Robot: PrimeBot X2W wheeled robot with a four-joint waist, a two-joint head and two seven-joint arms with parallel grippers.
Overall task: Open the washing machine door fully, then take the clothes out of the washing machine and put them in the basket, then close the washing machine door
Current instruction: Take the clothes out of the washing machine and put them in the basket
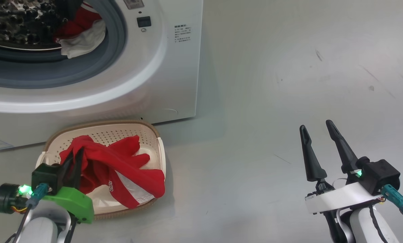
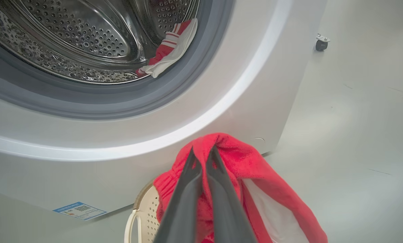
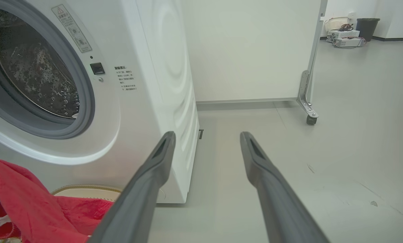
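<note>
Some clothes half hidden inside drum

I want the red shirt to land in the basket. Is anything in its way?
Nothing visible is. The left gripper holds the red garment right over the basket, and much of it already lies inside.
</note>
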